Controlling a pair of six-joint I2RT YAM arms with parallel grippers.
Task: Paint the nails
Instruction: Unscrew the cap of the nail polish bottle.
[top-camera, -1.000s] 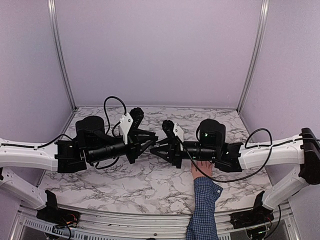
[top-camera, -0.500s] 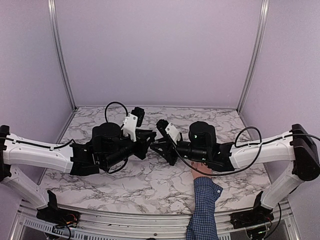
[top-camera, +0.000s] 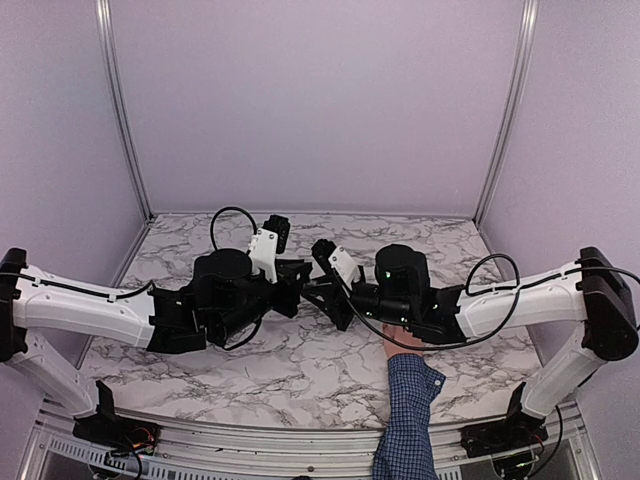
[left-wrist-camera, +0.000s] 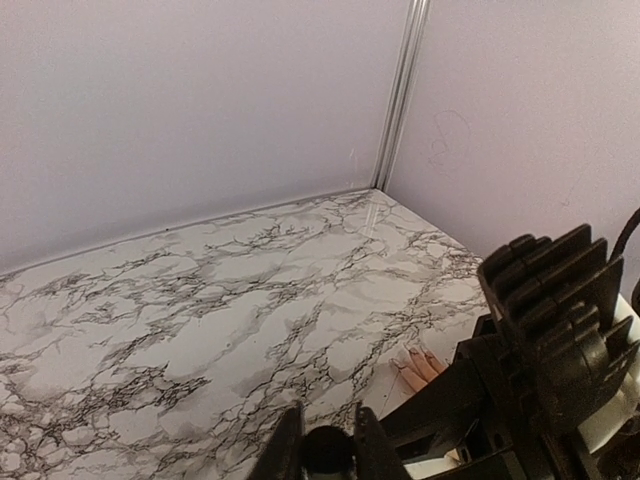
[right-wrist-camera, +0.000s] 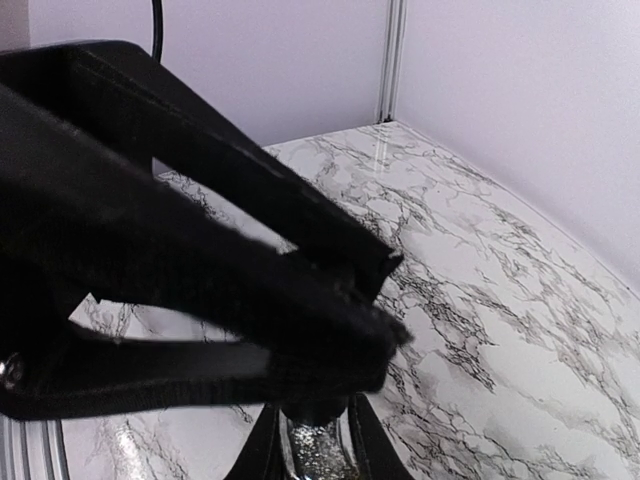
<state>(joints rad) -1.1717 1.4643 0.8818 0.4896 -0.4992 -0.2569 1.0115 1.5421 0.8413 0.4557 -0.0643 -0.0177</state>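
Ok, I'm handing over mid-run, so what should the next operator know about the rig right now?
Left gripper: opening around the dark cap.
Right gripper: shut on the glitter bottle; the two meet mid-table.
The hand lies on the marble table, partly under the right arm; its nails look unpainted.
Done: bottle gripped at both ends.
To do: take off the cap, paint every nail.

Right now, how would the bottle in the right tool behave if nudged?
The bottle looks small and rigid, probably light. Its glittery wall seems smooth, so it may slip in the right tool. With the left tool on its cap, it might twist.
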